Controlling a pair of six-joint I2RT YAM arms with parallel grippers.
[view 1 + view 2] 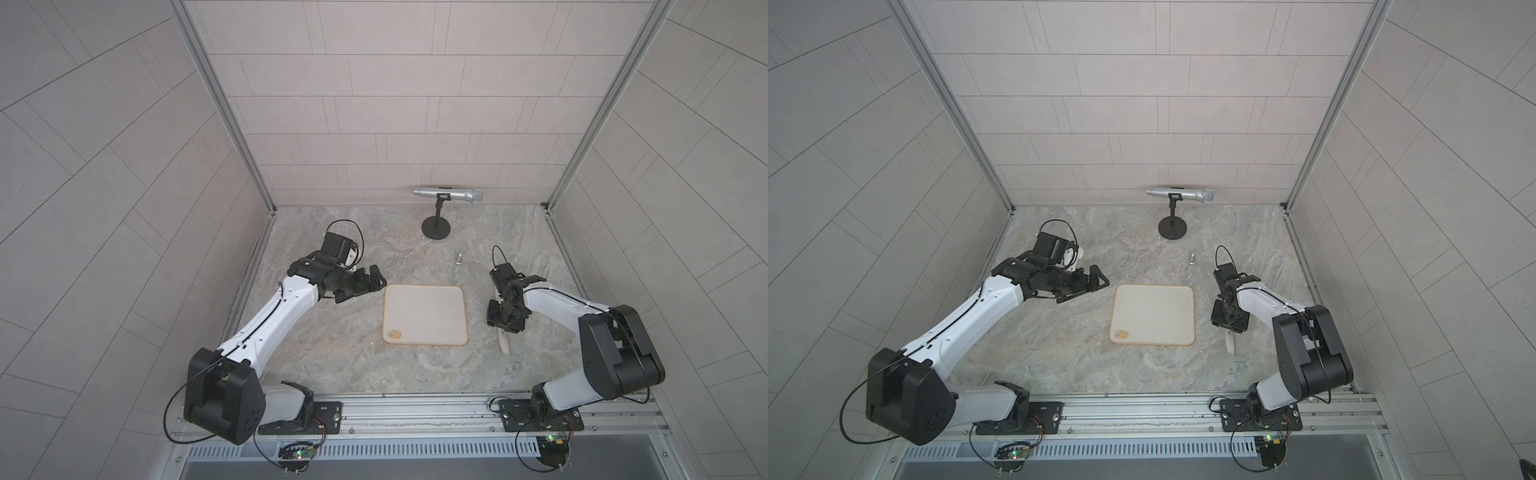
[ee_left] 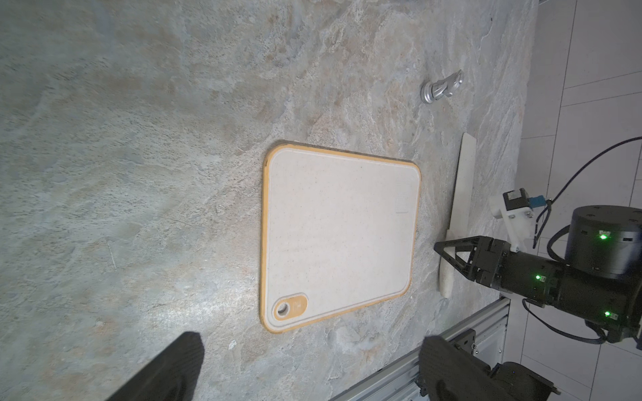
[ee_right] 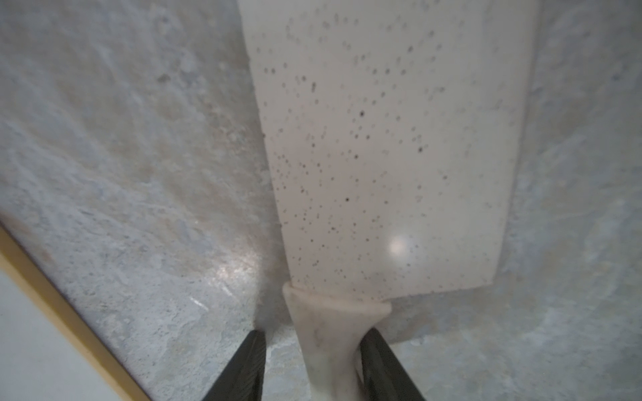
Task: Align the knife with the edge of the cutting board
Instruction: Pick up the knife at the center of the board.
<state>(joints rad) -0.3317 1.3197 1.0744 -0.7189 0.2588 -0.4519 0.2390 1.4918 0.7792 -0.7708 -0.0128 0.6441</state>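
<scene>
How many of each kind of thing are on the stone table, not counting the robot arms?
cutting board: 1
knife: 1
silver microphone on its black stand: 1
silver chess piece: 1
Total: 4

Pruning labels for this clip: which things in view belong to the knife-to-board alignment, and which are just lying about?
In the job:
knife
cutting board
right claw, straddling the knife's handle

Lying about:
microphone on its stand, by the back wall
small silver figurine, on the table beyond the board
left claw, open, holding nothing
</scene>
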